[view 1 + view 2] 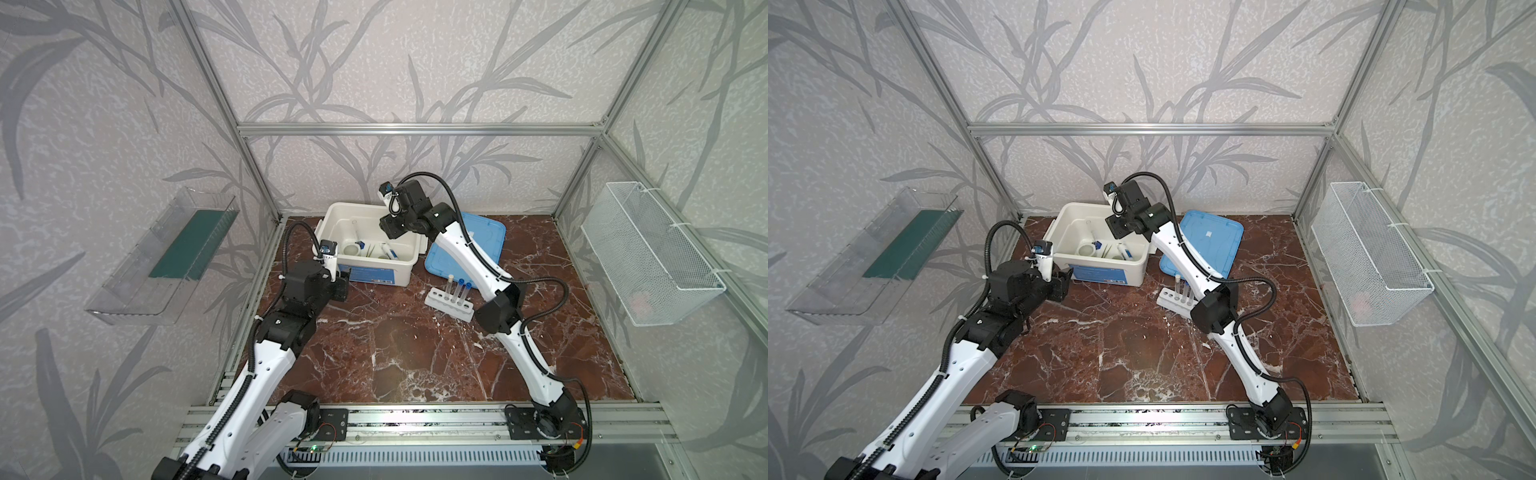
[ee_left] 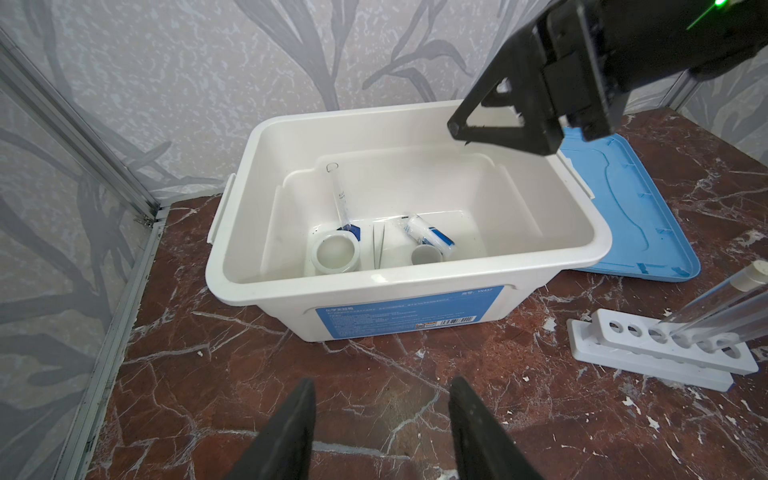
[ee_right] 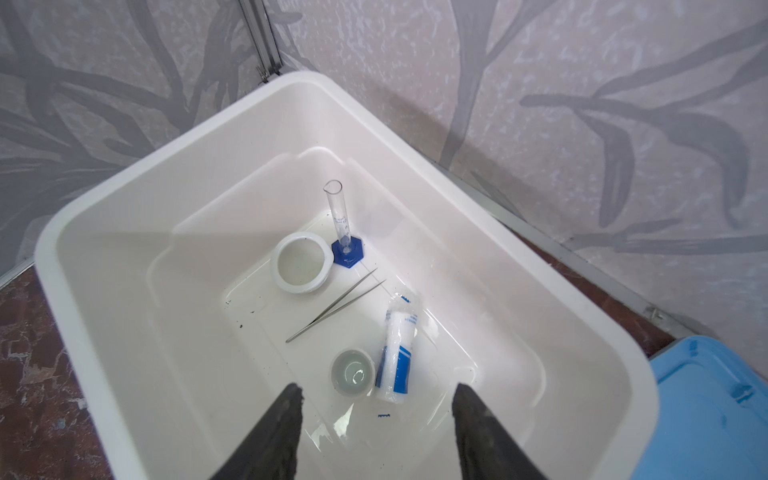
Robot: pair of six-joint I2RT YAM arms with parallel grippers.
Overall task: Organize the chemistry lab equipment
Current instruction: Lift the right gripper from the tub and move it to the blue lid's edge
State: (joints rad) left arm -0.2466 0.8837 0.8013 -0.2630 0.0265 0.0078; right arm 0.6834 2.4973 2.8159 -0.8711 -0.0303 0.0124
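The white bin (image 3: 124, 249) holds a large white ceramic cup (image 3: 300, 262), a smaller cup (image 3: 352, 371), an upright blue-based clear cylinder (image 3: 341, 220), metal tweezers (image 3: 336, 305) and a white blue-labelled bottle (image 3: 399, 353) lying on its side. My right gripper (image 3: 376, 399) hangs open above the bin's back right part, with nothing between its fingers. Three capped test tubes (image 1: 459, 290) stand in the white rack (image 1: 449, 305). My left gripper (image 2: 382, 390) is open and empty over the marble, just in front of the bin (image 2: 415, 286).
The blue lid (image 1: 469, 249) lies on the table to the right of the bin, under the right arm. A wire basket (image 1: 652, 257) hangs on the right wall and a clear tray (image 1: 162, 257) on the left wall. The table is red-brown marble (image 1: 395, 353).
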